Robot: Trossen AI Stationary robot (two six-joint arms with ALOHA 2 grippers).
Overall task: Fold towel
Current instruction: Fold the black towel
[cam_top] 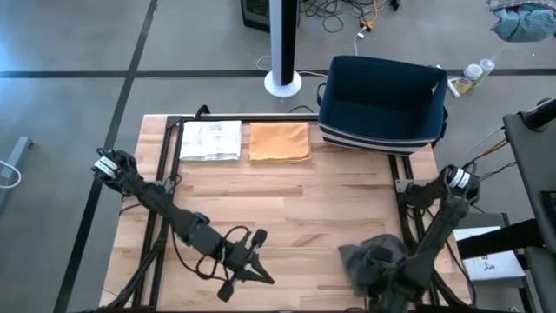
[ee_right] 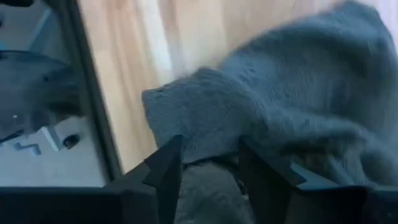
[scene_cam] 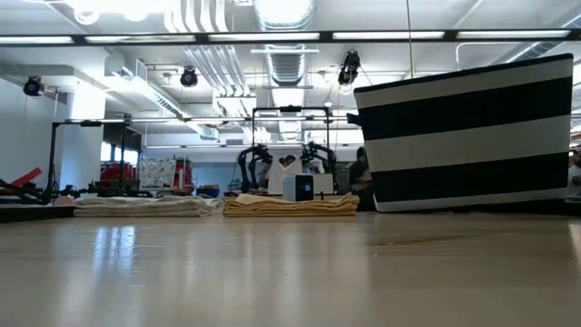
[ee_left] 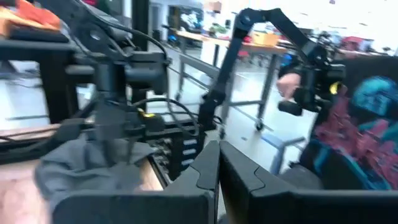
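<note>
A crumpled grey towel (cam_top: pixel 372 257) is lying at the near right edge of the wooden worktop (cam_top: pixel 295 191). The right gripper (ee_right: pixel 208 171) is hovering over it, fingers spread apart astride a fold, probably seeking a grasp. The left gripper (cam_top: pixel 252 265) is waiting near centre, fingers pressed together, holding nothing.

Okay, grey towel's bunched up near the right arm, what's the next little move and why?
Probably close the right gripper on the grey towel and drag it toward the table's middle. Its fingers stand apart over the cloth, which lies crumpled at the near right edge of the table, leaving no room to spread it. The left gripper waits shut.
</note>
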